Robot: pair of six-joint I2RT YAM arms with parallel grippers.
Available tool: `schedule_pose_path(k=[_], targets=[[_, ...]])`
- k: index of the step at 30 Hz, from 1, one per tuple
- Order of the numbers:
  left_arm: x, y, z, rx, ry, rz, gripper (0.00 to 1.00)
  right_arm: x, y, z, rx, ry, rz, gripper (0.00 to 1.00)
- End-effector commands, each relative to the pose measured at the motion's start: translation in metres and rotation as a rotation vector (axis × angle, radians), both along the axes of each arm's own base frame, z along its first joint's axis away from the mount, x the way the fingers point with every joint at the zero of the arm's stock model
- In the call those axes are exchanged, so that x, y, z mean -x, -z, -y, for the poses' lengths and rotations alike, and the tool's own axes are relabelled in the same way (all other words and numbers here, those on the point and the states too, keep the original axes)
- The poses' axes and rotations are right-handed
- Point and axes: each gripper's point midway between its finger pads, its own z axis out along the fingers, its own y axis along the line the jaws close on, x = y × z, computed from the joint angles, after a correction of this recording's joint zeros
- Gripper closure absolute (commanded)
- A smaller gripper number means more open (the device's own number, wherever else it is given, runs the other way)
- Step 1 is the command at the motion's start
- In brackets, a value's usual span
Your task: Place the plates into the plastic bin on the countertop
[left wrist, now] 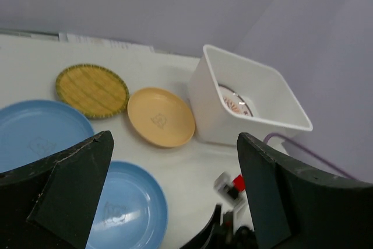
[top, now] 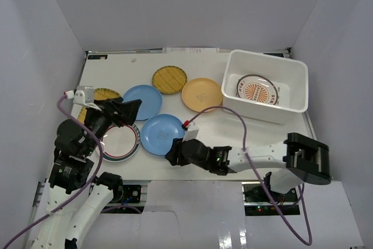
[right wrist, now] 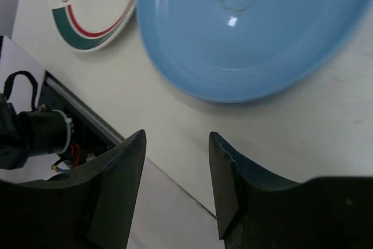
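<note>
On the white countertop (top: 245, 135) lie several plates: a round yellow-green striped one (top: 169, 79), an orange-yellow one (top: 201, 94), two light blue ones (top: 142, 101) (top: 162, 134), and a white one with a green and red rim (top: 119, 142). A fan-shaped striped plate (top: 105, 94) is partly hidden behind my left arm. The plastic bin (top: 262, 112) at the right holds a white patterned plate (top: 258, 90). My left gripper (top: 133, 112) hangs wide open above the left plates. My right gripper (right wrist: 178, 144) is open and empty, just off the near blue plate's (right wrist: 250, 27) front edge.
Pale grey walls enclose the countertop on three sides. A purple cable (top: 233, 115) from the right arm loops over the surface in front of the bin. The countertop's front edge (right wrist: 175, 188) runs right under the right gripper's fingers.
</note>
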Motion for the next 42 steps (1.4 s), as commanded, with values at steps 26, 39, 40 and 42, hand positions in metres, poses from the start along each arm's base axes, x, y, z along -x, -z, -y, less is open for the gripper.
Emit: schedule_pose_path(k=[26,39,40,42], targets=[[0.032,-0.035,-0.015,-0.020,-0.021,0.030,0.02,-0.010,0.042,-0.177,-0.233,0.187,-0.229,0.46],[0.015,-0.004,-0.006,-0.033,-0.006,-0.050,0.02,-0.035,0.064,-0.175,-0.232,0.190,-0.253,0.68],[0.012,-0.002,-0.006,-0.035,-0.006,-0.060,0.02,-0.036,0.061,-0.175,-0.240,0.187,-0.247,0.74],[0.010,-0.002,-0.006,-0.034,-0.012,-0.063,0.02,-0.035,0.055,-0.172,-0.246,0.171,-0.227,0.78]])
